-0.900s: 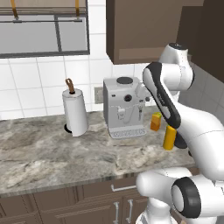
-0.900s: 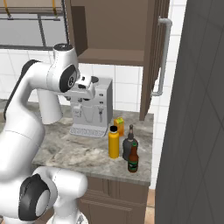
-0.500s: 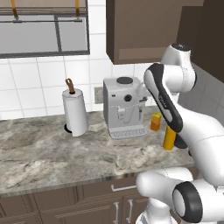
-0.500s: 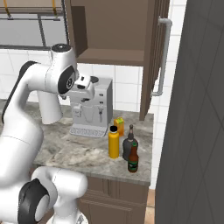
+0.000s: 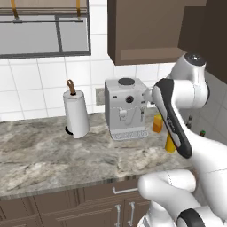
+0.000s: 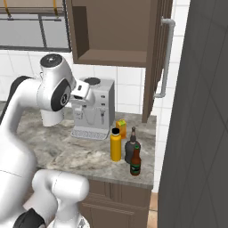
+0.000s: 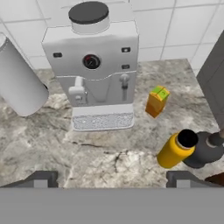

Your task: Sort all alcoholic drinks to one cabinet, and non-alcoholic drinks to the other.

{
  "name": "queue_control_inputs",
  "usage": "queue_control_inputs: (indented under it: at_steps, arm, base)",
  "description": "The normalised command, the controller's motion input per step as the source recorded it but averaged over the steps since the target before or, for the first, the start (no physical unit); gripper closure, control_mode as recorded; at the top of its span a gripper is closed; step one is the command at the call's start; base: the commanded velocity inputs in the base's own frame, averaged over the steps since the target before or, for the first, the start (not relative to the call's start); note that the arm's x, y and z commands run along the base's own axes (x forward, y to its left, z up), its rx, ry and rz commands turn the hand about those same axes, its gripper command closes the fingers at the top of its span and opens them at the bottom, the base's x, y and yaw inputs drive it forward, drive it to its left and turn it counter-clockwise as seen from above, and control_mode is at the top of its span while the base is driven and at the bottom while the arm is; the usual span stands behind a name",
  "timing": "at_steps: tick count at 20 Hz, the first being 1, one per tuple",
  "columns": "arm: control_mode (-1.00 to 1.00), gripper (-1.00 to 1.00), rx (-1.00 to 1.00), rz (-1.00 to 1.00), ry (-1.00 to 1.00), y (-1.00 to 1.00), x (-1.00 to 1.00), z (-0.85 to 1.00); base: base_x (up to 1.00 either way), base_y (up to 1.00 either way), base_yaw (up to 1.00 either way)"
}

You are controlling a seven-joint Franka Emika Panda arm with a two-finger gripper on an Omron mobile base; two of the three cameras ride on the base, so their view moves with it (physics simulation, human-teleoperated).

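On the counter the coffee machine stands at the back, the paper towel roll at its nine o'clock; the juice carton sits just at its four o'clock. Before the carton, the capped bottle, squat bottle and beer bottle cluster closely; the open cabinet hangs above.

You're clearly in a home kitchen here: marble tabletop, white tiled wall, coffee machine, paper towel roll, and a dark wooden wall cupboard hanging open above.
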Motion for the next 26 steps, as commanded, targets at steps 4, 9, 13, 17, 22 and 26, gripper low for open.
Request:
queue_control_inputs:
  at_steps: [4, 9, 13, 17, 22, 26]
  arm:
    - [-1.00, -1.00, 0.00, -0.20, -0.07, -0.03, -0.32, 0.00]
    - [-1.00, -1.00, 0.00, -0.30, -0.06, 0.00, -0.18, -0.02]
    - [-1.00, -1.00, 0.00, -0.28, 0.00, 0.00, -0.20, -0.07]
    - [-1.00, -1.00, 0.00, -0.22, 0.03, 0.00, -0.19, -0.11]
    - [-1.00, -1.00, -0.01, -0.14, 0.08, 0.01, -0.09, -0.15]
    - [-1.00, -1.00, -0.02, -0.08, 0.00, 0.03, 0.00, -0.15]
  base:
    - [0.00, 0.00, 0.00]
    - [0.00, 0.00, 0.00]
    - [0.00, 0.00, 0.00]
    - [0.00, 0.00, 0.00]
    - [0.00, 0.00, 0.00]
    - [0.00, 0.00, 0.00]
